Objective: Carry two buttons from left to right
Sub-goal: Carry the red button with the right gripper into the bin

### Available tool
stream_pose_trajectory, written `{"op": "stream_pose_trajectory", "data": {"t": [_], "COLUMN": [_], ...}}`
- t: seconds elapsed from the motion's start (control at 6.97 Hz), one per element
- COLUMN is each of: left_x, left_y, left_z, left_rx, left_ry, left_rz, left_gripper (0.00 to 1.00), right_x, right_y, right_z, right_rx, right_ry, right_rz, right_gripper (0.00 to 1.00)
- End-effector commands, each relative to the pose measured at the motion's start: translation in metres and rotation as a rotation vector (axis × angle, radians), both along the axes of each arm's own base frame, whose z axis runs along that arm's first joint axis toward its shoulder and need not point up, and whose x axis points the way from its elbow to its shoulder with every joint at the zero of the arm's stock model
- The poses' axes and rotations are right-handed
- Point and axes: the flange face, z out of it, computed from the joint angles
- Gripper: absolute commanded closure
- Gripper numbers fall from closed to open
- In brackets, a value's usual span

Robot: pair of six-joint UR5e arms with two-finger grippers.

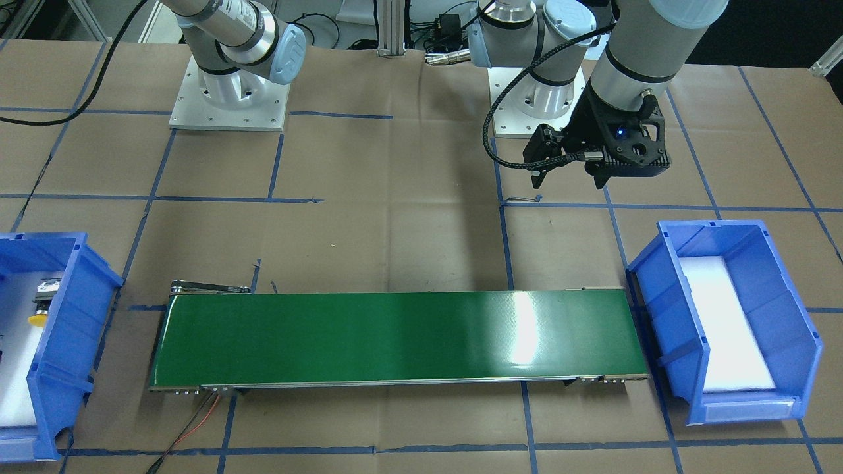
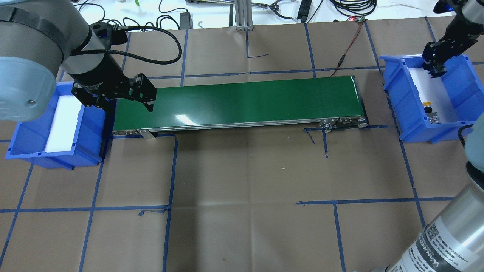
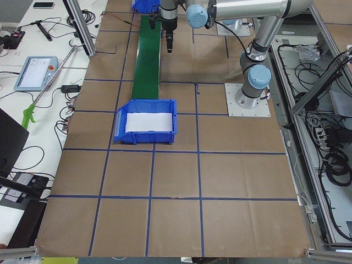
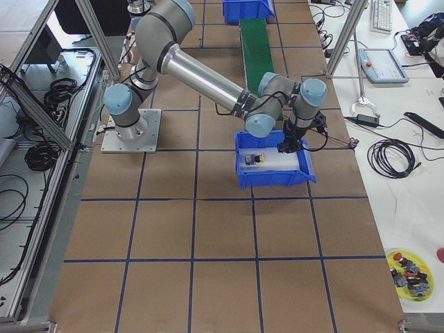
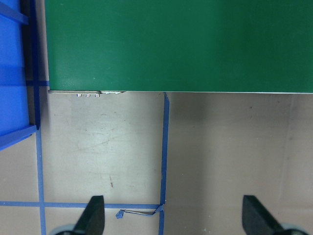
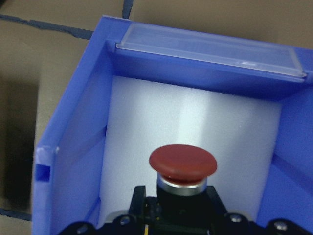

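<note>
My right gripper (image 2: 435, 69) hangs over the far end of the right blue bin (image 2: 463, 81). In the right wrist view it is shut on the black body of the red-capped button (image 6: 183, 161), held above the bin's white liner. The yellow-capped button (image 2: 427, 105) lies in the near end of that bin; it also shows in the front view (image 1: 37, 319) and the right side view (image 4: 254, 159). My left gripper (image 2: 140, 95) hovers over the brown paper on the near side of the left end of the green conveyor belt (image 2: 238, 102). Its fingers (image 5: 95, 215) are spread wide and hold nothing.
The left blue bin (image 2: 22, 136) holds only a white foam liner. Brown paper with blue tape lines covers the table. A cable (image 2: 346, 49) runs from the belt's far right corner. Both arm bases (image 1: 227, 99) stand on the near side of the belt.
</note>
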Motion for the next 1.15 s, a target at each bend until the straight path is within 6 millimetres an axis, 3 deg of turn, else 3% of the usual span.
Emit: {"op": "stream_pose_trajectory", "data": {"t": [0.0,0.43,0.57,0.86,1.0], "left_x": [0.000,0.000,0.000,0.000,0.000], "left_y": [0.000,0.000,0.000,0.000,0.000], "left_z": [0.000,0.001,0.001,0.001,0.001], "left_rx": [0.000,-0.002,-0.002,-0.002,-0.002], "left_ry": [0.000,0.000,0.000,0.000,0.000], "left_rz": [0.000,0.000,0.000,0.000,0.000], "left_gripper": [0.00,0.00,0.00,0.00,0.00], "right_x": [-0.003,-0.006,-0.005,-0.005,-0.006], "right_y": [-0.007,-0.008,-0.006,-0.010,-0.011], "right_z": [-0.043,-0.065,-0.068,-0.060,-0.054], "right_rx": [0.016,0.050,0.056,0.035,0.026], "right_ry": [-0.012,-0.012,-0.015,-0.023,-0.018], "right_rz": [0.002,0.000,-0.005,-0.016,-0.021], "right_gripper": [0.98,0.96,0.86,0.16,0.08]}}
